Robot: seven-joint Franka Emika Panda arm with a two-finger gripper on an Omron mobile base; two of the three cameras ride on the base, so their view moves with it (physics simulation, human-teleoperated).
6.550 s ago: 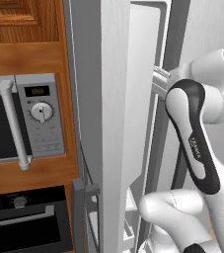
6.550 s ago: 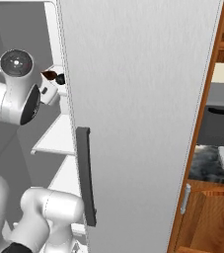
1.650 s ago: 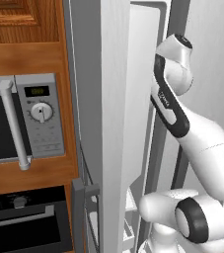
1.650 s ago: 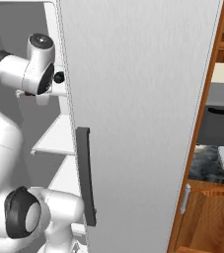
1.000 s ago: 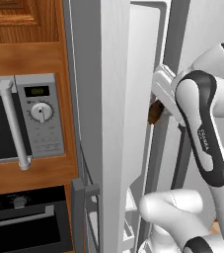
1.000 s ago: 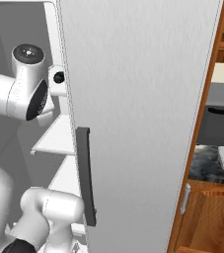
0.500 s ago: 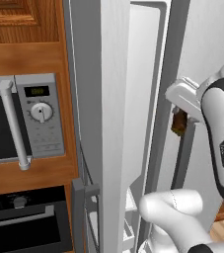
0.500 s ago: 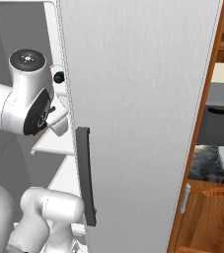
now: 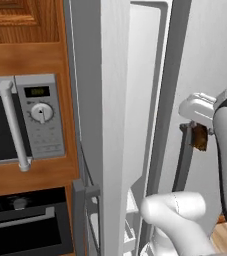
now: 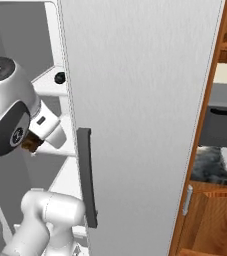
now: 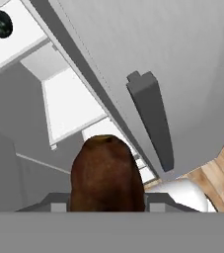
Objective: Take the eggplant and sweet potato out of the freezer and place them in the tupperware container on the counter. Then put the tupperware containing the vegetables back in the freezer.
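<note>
Lowered since a half-second earlier, arm dropped with its load, out of freezer (image 10: 30,65) toward dark handle.
Gripper (image 9: 199,136) was clamped on sweet potato (image 11: 107,173), long axis along fingers; eggplant (image 11: 0,23) sat behind on a shelf, well apart.

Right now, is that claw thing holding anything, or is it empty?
Gripper: closed on the sweet potato, held outside the freezer.

A silver microwave (image 9: 22,122) sits in reddish-brown wooden cabinetry (image 9: 30,55) above a dark oven (image 9: 20,227); wood-plank floor (image 11: 217,173).
</note>
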